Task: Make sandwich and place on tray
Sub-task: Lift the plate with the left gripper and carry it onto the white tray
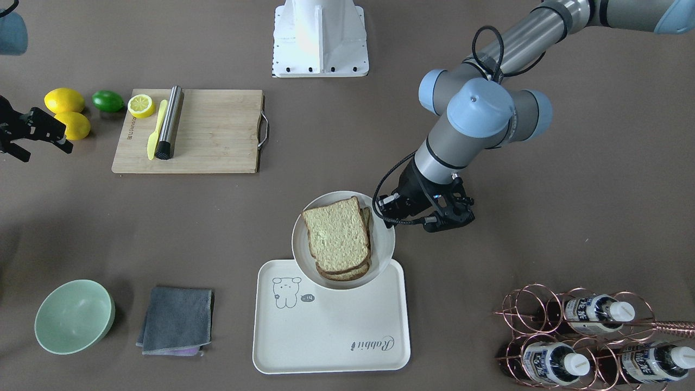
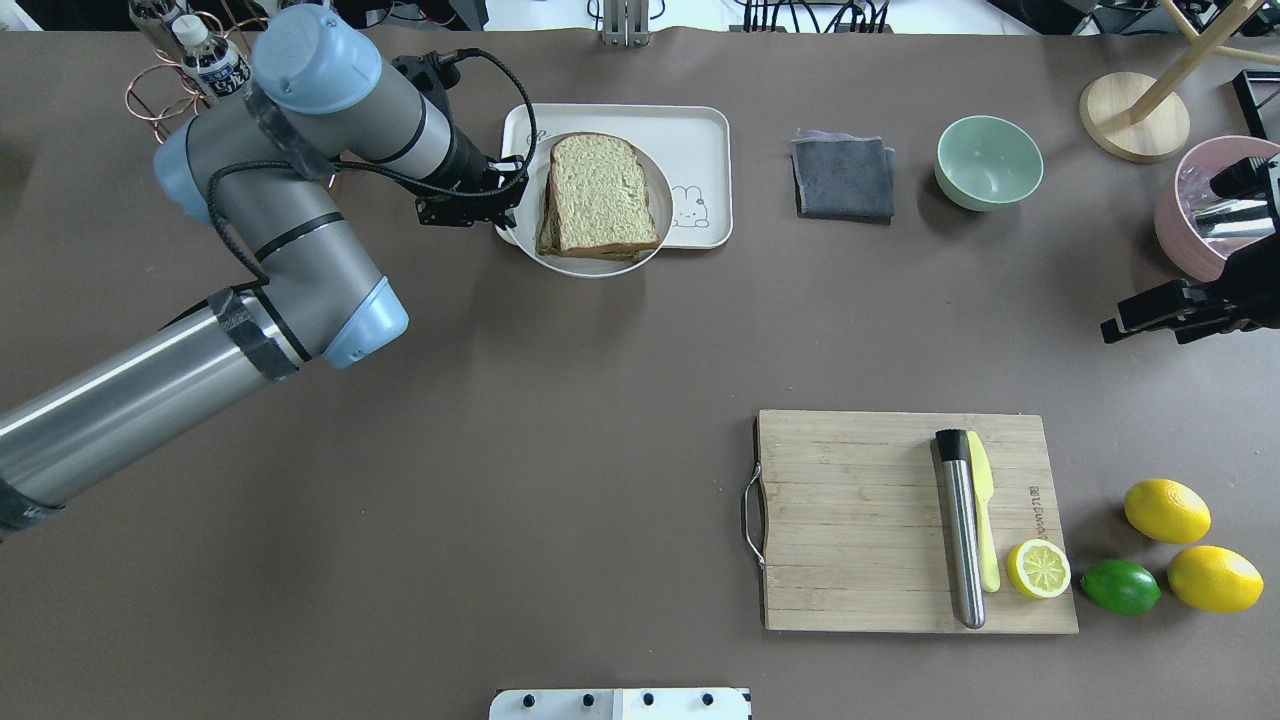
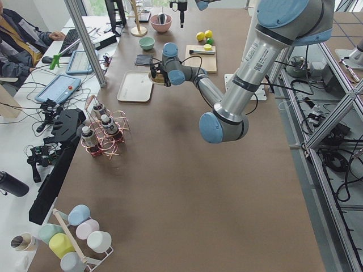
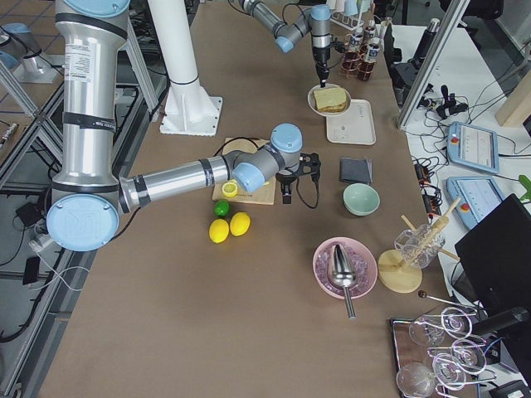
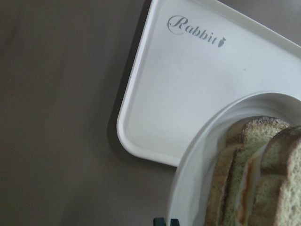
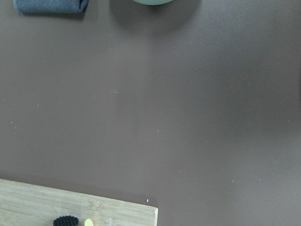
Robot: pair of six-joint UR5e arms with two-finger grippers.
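The sandwich (image 1: 339, 236), two wholegrain slices with egg between them, lies on a round white plate (image 1: 384, 248). The wrist view shows the orange and white egg edge in the sandwich (image 5: 254, 179). My left gripper (image 1: 392, 216) is shut on the plate's rim (image 2: 600, 268), on my left side. The plate overlaps the near left corner of the cream tray (image 1: 326, 336) and casts a shadow on the tray (image 5: 188, 94). My right gripper (image 1: 21, 138) is open and empty, far off beside the lemons; it also shows in the overhead view (image 2: 1150, 315).
A bamboo cutting board (image 1: 206, 130) holds a metal rod (image 1: 169, 122), a yellow knife and a lemon half. Two lemons (image 1: 64, 100) and a lime lie beside it. A green bowl (image 1: 74, 316), a grey cloth (image 1: 176, 320) and a copper bottle rack (image 1: 586, 336) flank the tray.
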